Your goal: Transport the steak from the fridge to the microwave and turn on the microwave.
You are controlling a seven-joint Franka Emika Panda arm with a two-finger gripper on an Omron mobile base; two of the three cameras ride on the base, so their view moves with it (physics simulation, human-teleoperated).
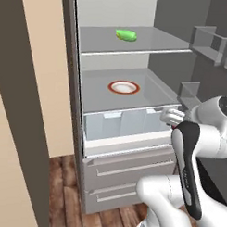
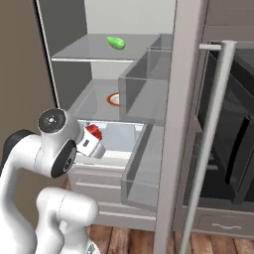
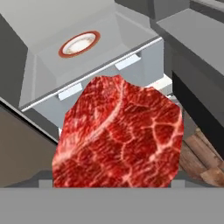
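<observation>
Fridge (image 1: pixel 82 133) open: green vegetable (image 1: pixel 126 35) on the upper shelf, white red-rimmed plate (image 1: pixel 123 87) bare on the middle shelf, clear crisper bins (image 1: pixel 119 122) below. Gripper (image 2: pixel 95 133) wide around the steak (image 3: pixel 118 135), out in front of the bins. Steak large at 6 o'clock in hand view, a red sliver in right base view.

In the hand view the steak (image 3: pixel 118 133) covers the fingertips, so we cannot see them. From the right, the door bin hides half of the plate (image 2: pixel 113 99).
</observation>
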